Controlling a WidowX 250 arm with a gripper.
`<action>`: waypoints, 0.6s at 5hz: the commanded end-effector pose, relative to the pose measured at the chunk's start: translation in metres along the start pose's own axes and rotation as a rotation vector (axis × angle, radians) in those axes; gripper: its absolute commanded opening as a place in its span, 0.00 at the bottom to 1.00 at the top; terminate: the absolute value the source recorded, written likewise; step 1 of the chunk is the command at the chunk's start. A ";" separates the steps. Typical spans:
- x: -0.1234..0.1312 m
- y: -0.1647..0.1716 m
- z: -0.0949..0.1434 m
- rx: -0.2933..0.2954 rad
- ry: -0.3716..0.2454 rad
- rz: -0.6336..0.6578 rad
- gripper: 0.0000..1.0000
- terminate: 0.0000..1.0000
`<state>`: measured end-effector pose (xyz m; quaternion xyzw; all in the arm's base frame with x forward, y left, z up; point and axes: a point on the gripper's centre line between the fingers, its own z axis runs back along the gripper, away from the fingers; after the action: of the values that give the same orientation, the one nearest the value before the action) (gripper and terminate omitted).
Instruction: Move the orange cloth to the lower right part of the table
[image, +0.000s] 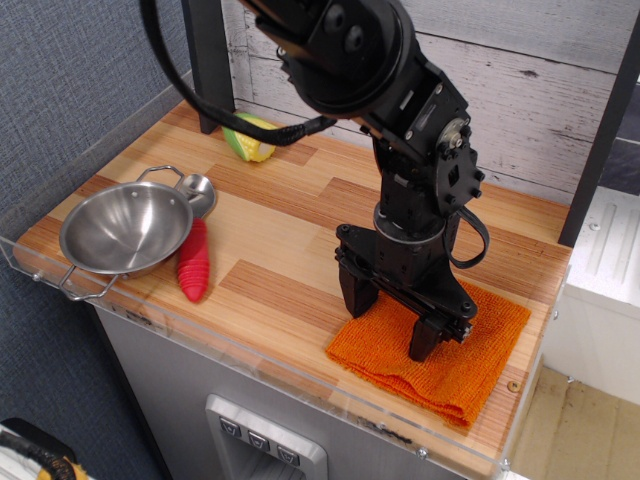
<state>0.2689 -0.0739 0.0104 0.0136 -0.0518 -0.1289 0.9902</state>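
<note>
The orange cloth (478, 352) lies folded and a little rumpled at the front right corner of the wooden table (285, 235), close to the clear acrylic rim. My gripper (392, 318) stands directly over the cloth's left half. Its two black fingers are spread apart, with their tips down at the cloth's surface. No cloth is pinched between them. The arm hides the middle of the cloth.
A steel bowl (125, 228) sits at the front left, with a small steel ladle (198, 187) behind it and a red ribbed toy (194, 262) beside it. A toy corn cob (250, 142) lies at the back, by a black post (205, 60).
</note>
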 end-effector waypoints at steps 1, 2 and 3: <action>0.006 0.017 0.033 0.015 -0.121 0.022 1.00 0.00; 0.012 0.020 0.060 0.036 -0.199 0.027 1.00 0.00; 0.015 0.024 0.086 0.050 -0.263 0.037 1.00 0.00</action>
<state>0.2820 -0.0578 0.0882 0.0235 -0.1616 -0.1121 0.9802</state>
